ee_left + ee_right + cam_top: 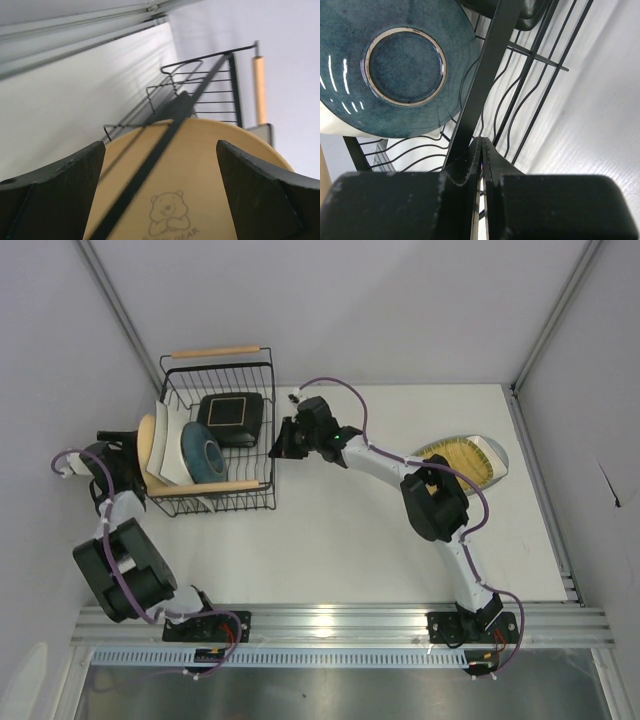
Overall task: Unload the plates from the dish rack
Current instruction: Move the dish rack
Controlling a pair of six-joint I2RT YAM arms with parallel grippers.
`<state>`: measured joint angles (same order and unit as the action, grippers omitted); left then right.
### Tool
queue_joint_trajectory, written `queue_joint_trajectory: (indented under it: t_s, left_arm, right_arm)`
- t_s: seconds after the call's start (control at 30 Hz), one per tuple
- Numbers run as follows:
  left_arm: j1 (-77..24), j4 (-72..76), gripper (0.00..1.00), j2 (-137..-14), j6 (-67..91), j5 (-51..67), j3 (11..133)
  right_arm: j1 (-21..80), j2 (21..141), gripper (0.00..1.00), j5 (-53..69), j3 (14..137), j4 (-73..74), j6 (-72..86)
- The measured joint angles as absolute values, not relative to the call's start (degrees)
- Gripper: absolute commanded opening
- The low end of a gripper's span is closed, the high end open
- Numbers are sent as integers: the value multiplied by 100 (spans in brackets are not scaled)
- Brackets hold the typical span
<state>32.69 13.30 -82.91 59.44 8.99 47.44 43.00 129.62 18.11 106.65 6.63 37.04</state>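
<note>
lining up on the tan plate
left gripper stands spread wide facing it (no pinch yet); right gripper clamps the dish rack; next: close, lift.

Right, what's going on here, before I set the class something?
A robot is unloading the dish rack. The open left gripper faces the tan plate at its left side, not yet gripping. The right gripper is shut on the rack's right rim. A mustard plate already lies stacked on the table; others stand in the rack.

Overhead view looking down, both wrist views close against dish rack
</note>
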Motion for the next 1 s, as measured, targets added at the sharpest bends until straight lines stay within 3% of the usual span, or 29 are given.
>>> queue_joint_trajectory:
  t_s: [0.33,0.77,1.0]
  left_arm:
    - [3382,972,100,-5887,6495,-174,3612]
    - [3658,613,99,-5564,6810,-143,3345]
    - [4051,-51,100,-4545,6812,-19,2604]
  right_arm:
    - [4246,12958,7,2047,10606,613,3706]
    - [4246,12973,7,2156,10597,587,3688]
    - [4239,12980,7,2193,10600,572,3636]
